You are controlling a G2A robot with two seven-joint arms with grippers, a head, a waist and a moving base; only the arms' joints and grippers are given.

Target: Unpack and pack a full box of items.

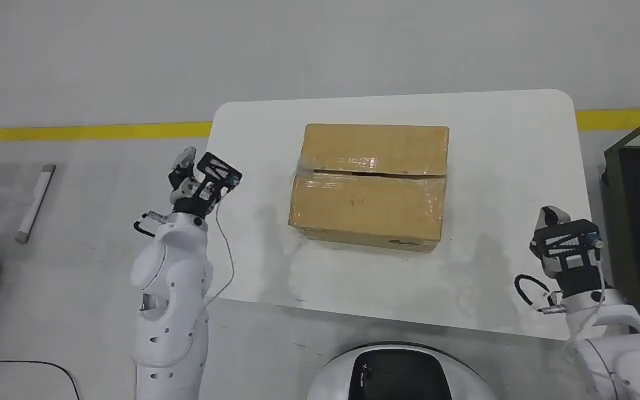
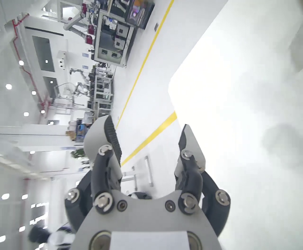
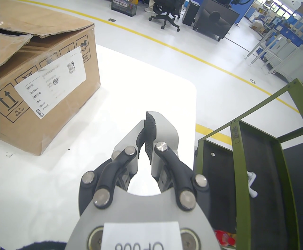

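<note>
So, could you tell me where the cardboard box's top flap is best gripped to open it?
On the cardboard box, probably the raised flap, at its free edge along the centre seam, from above: it sits lifted over the other flap, leaving a gap.

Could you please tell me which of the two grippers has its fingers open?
The left gripper: its fingers stand wide apart, whereas the right gripper has fingers closed together.
</note>
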